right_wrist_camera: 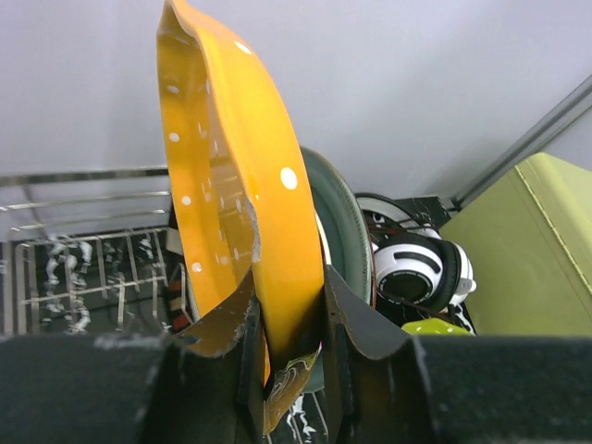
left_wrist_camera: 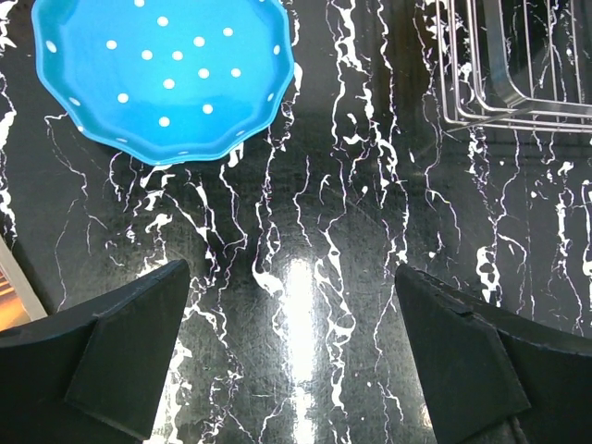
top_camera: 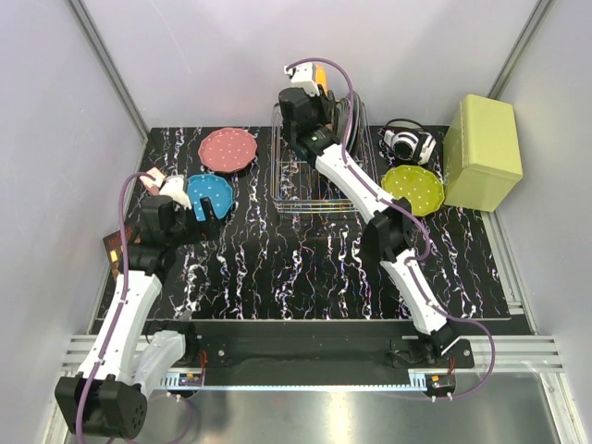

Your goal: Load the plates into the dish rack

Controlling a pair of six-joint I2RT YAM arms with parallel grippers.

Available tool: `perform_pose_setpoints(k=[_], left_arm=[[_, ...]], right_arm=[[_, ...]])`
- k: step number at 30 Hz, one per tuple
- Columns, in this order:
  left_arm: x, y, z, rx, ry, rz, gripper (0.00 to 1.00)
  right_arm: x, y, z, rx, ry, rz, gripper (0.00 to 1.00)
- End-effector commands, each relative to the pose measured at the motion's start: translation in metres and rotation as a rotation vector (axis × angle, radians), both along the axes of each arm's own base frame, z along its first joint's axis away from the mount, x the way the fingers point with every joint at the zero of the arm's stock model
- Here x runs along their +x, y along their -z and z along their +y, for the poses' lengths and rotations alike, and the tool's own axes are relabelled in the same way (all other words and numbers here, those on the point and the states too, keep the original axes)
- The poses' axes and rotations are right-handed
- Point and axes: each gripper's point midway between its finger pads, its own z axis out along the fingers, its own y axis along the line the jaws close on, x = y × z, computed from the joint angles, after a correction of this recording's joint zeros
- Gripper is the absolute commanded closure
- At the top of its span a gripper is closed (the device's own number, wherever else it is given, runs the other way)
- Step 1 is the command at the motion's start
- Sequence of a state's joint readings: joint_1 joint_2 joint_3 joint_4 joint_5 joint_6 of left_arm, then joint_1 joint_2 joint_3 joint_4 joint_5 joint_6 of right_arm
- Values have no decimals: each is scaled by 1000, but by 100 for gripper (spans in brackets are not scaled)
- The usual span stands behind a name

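Progress: no dotted plate is seen seated in the dish rack [top_camera: 301, 190], which stands at the middle of the far edge of the worktop [top_camera: 305, 268]; one plate is in hand and three lie flat outside it.

Right gripper [right_wrist_camera: 289, 296]: jaws clamped on the lower rim of the orange plate [right_wrist_camera: 231, 166]; the plate is held upright on edge over the far right part of the rack, just beside a grey plate [right_wrist_camera: 342, 222] standing there; whether its rim has entered a slot cannot be told.

Left gripper [left_wrist_camera: 291, 273]: jaws wide apart and holding nothing, above bare worktop near the left edge; the blue plate [left_wrist_camera: 162, 79] lies just ahead of it.

Outstanding: pink plate [top_camera: 228, 149] near the far edge, left of the rack; yellow-green plate [top_camera: 413, 189] toward the right edge, beside the yellow-green box [top_camera: 481, 153] and near the headphones [top_camera: 410, 143].

Judgement: the first of four loadings is under way; three full pick-and-place cycles appear to remain.
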State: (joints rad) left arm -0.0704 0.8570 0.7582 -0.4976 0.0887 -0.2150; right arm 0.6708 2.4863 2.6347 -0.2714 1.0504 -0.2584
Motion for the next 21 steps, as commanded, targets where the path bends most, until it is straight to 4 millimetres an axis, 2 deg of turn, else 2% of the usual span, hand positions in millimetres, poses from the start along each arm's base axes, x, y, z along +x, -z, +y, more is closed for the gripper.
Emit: perform_pose_setpoints(k=[1,9,15,21], left_arm=[[7,-14,-3,-24,9,-76,1],[4,-2,0,-15,1,-60,1],[4,5,-2,-28,11,-54,1],[7,7,-4,-36,18,-52,1]], right_arm=[[5,-46,-13,135,53,-174,100],[17,-31,-12,133,44,-172,100],[20,-28,-7,146,27,-177,100],[22,-12,-2,142,14,-148,100]])
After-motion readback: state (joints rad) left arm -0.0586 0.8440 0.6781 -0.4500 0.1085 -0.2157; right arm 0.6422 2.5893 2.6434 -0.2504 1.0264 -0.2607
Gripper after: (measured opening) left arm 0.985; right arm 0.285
